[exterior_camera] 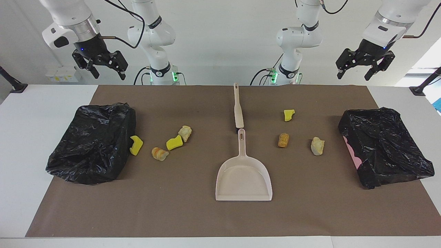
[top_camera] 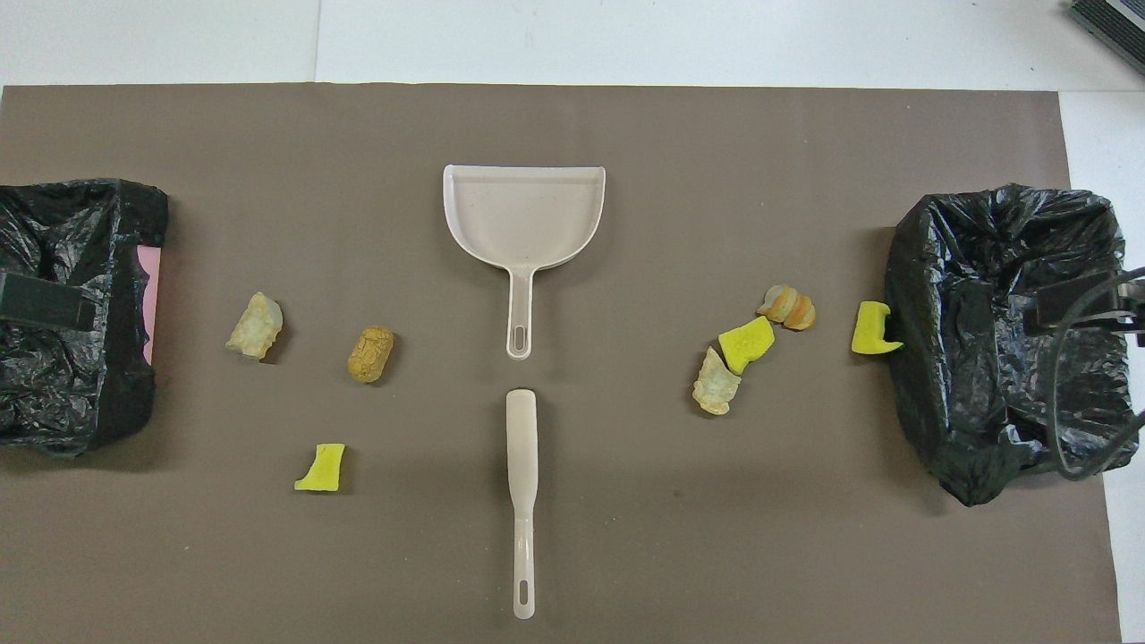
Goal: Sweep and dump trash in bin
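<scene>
Two-arm sweeping set-up, both arms waiting. The left gripper [exterior_camera: 365,69] hangs raised with fingers spread, holding nothing, at the left arm's end. The right gripper [exterior_camera: 105,69] hangs likewise, fingers spread and unladen, at the right arm's end.

The trash lies well below both grippers on the brown mat [exterior_camera: 220,220], in two groups. Three pieces sit toward the left arm's end: a yellow piece [exterior_camera: 289,115], an orange-brown lump [exterior_camera: 283,140] and a pale beige lump [exterior_camera: 317,146]. Four sit toward the right arm's end: a beige lump [exterior_camera: 185,133] touching a yellow piece [exterior_camera: 174,143], a tan banded lump [exterior_camera: 160,154], and a yellow piece [exterior_camera: 136,145] against the bin's bag.

A black-bagged bin [exterior_camera: 384,146] stands at the left arm's end of the mat, another [exterior_camera: 92,143] at the right arm's end. At mid-mat lie a beige dustpan [exterior_camera: 244,179] and, nearer the robots in line with its handle, a beige brush handle [exterior_camera: 237,106].
</scene>
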